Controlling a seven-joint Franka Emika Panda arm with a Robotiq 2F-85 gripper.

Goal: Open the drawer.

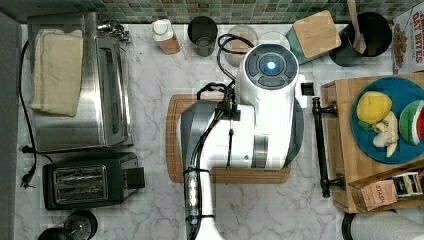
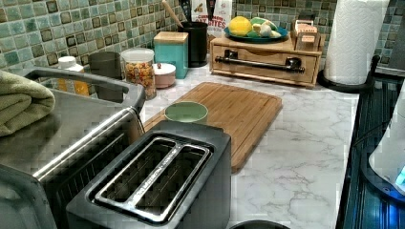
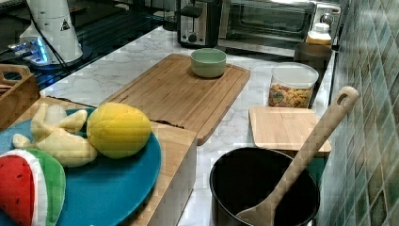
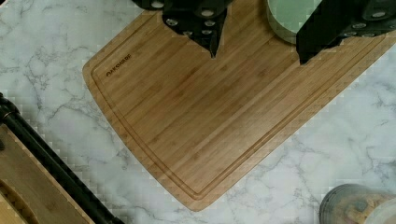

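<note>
- White marble counter (image 2: 305, 143) ran along a green mosaic tile wall (image 2: 62, 28).
- Bamboo cutting board (image 4: 224, 116) lay flat mid-counter; its rounded corner faced the drawer, with a strip of bare marble between them.
- Drawer (image 2: 265, 62) sat shut in a low bamboo box at the top view's right, against the far wall in the left view. Its black bar handle (image 1: 321, 147) ran on two posts along the front, facing the board.
- Blue plate (image 1: 407, 155) with toy fruit rested on top of the box; tea boxes (image 1: 392, 190) beside it.
- Gripper (image 4: 257, 49) hung above the board, fingers partly open, nothing between them. Green bowl (image 2: 186, 112) stood on the board's end far from the drawer, partly behind one finger in the wrist view.
- Open marble lay between board and handle, and along the board's long side toward the robot base in the left view.
- Crowded edges: toaster (image 2: 157, 181) and toaster oven (image 1: 75, 85) at the board's far end; jars, teal canister (image 2: 172, 52) and black utensil pot (image 3: 263, 188) along the wall; paper towel roll (image 2: 356, 38) next to the box.
- Arm body (image 1: 265, 115) hid most of the board and the bowl in the top view.
- Handle cut off at the wrist view's corner; drawer front only partly seen there.
</note>
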